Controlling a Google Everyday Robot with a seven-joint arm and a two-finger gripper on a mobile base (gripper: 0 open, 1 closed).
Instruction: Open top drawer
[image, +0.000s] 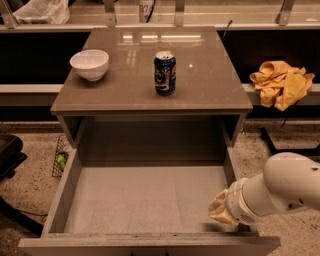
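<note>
Claw (220, 207): grip state I cannot tell. Drawer (145, 200) is open wide; its front runs L-R just near side of claw, inside spreads to claw's left.

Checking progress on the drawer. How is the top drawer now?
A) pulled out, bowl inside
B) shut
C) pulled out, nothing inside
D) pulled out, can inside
C: the top drawer is pulled far out with a bare grey floor; the soda can and white bowl stand on the cabinet top, and the hand is at the drawer's front right corner.
</note>
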